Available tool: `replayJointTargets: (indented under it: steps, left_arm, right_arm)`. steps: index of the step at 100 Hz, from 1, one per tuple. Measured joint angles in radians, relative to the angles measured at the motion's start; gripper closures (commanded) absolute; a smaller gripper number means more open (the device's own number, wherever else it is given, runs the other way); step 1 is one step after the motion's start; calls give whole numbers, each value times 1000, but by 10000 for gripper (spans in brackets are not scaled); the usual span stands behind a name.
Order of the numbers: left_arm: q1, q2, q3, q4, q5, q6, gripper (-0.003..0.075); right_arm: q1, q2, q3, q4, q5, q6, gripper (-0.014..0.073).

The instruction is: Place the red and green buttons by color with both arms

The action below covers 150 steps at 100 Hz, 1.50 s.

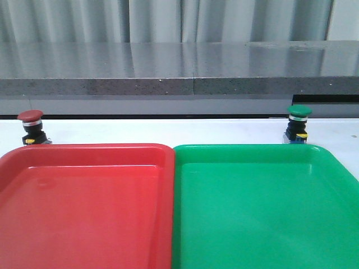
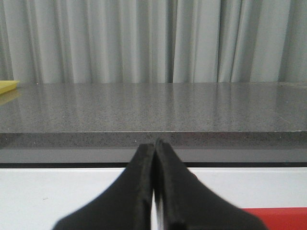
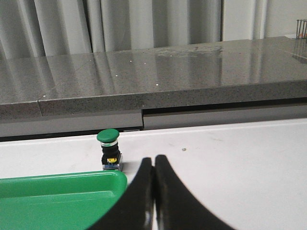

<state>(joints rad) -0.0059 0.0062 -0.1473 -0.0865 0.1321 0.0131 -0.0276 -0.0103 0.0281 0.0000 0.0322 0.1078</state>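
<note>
Red button (image 1: pixel 30 126) parked by the desk's far left edge, just behind the red tray (image 1: pixel 84 168); green button (image 1: pixel 298 123) far right, behind the green tray (image 1: pixel 263 174). Sensible: each near its own arm. Left end effector (image 2: pixel 153 158) and right end effector (image 3: pixel 154 172) both pinched together, holding nothing.

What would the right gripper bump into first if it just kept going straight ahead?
Probably nothing near: the shut right gripper points over bare white table toward the grey ledge. The green button stands off to one side, though depth is unclear.
</note>
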Motion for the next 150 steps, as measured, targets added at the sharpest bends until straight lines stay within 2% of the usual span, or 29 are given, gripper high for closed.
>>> replayJointTargets:
  steps: [26, 46, 67, 72, 79, 86, 96, 101, 106, 111, 132, 150]
  left_arm:
    - [0, 85, -134, -2, 153, 0, 741]
    - [0, 204, -244, 13, 324, 0, 741]
    - [0, 378, -359, 16, 386, 0, 735]
    - [0, 430, -389, 16, 408, 0, 707]
    - [0, 502, -436, 16, 451, 0, 620]
    - [0, 571, -478, 16, 491, 0, 487]
    - [0, 680, -541, 5, 525, 0, 235]
    - [0, 724, -566, -15, 530, 0, 136]
    - [0, 763, -588, -41, 530, 0, 73]
    - [0, 800, -608, -68, 525, 0, 54]
    - [0, 954, -688, -162, 504, 0, 106]
    - [0, 1110, -771, -177, 502, 0, 122]
  right_arm:
    - [0, 0, 0, 0, 0, 0, 657]
    - [0, 0, 0, 0, 0, 0, 657]
    - [0, 0, 0, 0, 0, 0, 657]
    - [0, 0, 0, 0, 0, 0, 657]
    - [0, 0, 0, 0, 0, 0, 657]
    - [0, 0, 0, 0, 0, 0, 657]
    - [0, 0, 0, 0, 0, 0, 657]
    - [0, 0, 0, 0, 0, 0, 657]
    - [0, 0, 0, 0, 0, 0, 657]
    - [0, 0, 0, 0, 0, 0, 657]
    - [0, 0, 0, 0, 0, 0, 657]
    - [0, 0, 0, 0, 0, 0, 657]
